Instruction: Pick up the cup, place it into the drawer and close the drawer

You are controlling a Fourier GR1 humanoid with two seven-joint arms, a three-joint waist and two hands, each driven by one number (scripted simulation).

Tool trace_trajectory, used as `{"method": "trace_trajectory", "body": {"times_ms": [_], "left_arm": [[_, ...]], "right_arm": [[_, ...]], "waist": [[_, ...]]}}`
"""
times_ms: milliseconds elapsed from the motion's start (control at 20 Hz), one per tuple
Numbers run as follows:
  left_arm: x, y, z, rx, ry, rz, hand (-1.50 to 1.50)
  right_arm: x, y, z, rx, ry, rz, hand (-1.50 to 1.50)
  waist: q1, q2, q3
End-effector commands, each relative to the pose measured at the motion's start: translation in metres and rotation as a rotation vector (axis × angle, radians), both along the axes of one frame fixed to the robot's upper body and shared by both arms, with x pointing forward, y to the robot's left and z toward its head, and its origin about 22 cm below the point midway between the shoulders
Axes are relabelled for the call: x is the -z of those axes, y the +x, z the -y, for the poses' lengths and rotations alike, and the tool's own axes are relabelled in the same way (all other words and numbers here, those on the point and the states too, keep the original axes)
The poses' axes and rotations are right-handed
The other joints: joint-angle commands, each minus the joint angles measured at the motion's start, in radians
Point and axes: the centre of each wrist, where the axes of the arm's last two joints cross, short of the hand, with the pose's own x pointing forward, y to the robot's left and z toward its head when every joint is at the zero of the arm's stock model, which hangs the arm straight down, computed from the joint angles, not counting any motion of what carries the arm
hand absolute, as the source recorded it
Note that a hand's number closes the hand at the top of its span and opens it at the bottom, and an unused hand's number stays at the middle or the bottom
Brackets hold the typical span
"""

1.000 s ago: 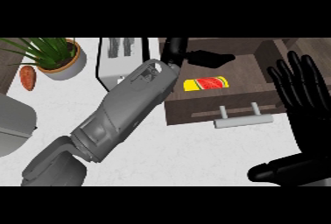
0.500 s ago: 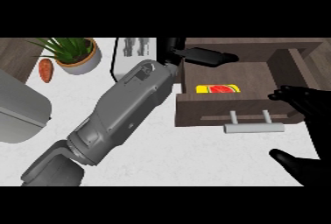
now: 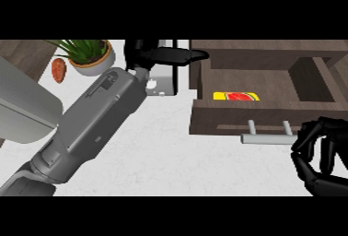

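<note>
Drawer (image 3: 265,117) pulled open at 2 o'clock, dark wood, with a pale bar handle (image 3: 268,137) on its front face at 4 o'clock. Inside lies a yellow item with red on top (image 3: 235,97), flat on the drawer floor near the front wall; likely the cup, though shape is unclear from this steep angle.

Left hand (image 3: 166,55) at 12 o'clock, past the grey forearm that crosses the counter (image 3: 170,161) from 7 o'clock. It points toward the drawer's left wall; fingers look straight and together, nothing visibly in them.

Right hand (image 3: 323,154) at 4 o'clock, just right of the handle. Fingers are curled downward, and nothing shows inside them. Contact with the handle is unclear.

Handling guess: the cup looks small and light, rigid, probably smooth-sided, so somewhat slippery. Best hold would be across its sides rather than its rim. If it already sits in the drawer, no further hold is needed. The drawer is stiff and should slide straight. Push flat on the front panel or the bar, centred to avoid skewing.

Stage guess: placing looks done, closing remains.

Other items: potted plant (image 3: 87,53) at 11 o'clock, a reddish oval thing (image 3: 59,70) beside it, and a grey appliance (image 3: 20,108) at 9 o'clock.
</note>
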Motion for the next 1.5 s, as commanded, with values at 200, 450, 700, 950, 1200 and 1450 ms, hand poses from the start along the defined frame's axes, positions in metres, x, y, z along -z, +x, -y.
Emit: {"method": "trace_trajectory", "body": {"times_ms": [200, 450, 700, 950, 1200, 1450], "left_arm": [[0.034, -0.044, -0.088, -0.074, -0.027, -0.036, -1.5], [0.041, -0.077, -0.139, -0.06, -0.04, -0.07, -1.5], [0.057, -0.087, -0.155, -0.046, -0.056, -0.073, -1.5], [0.065, -0.106, -0.189, -0.069, -0.057, -0.075, -1.5], [0.075, -0.13, -0.203, -0.082, -0.049, -0.067, -1.5], [0.079, -0.149, -0.243, -0.086, -0.052, -0.056, -1.5]], "right_arm": [[0.008, 0.0, -0.009, 0.038, -0.158, -0.046, 1.5], [0.026, 0.018, -0.011, 0.074, -0.218, -0.034, 1.5], [0.034, 0.029, -0.027, 0.003, -0.559, 0.051, 1.5], [0.075, 0.045, -0.034, 0.021, -0.721, 0.069, 1.5], [0.111, 0.068, -0.057, 0.033, -0.779, 0.066, 1.5], [0.129, 0.088, -0.044, 0.046, -0.82, 0.007, -1.5]], "waist": [[0.009, 0.002, 0.0], [0.004, 0.007, 0.0], [0.021, 0.012, 0.0], [0.007, 0.013, 0.001], [-0.003, 0.012, 0.001], [-0.008, 0.011, 0.001]]}}
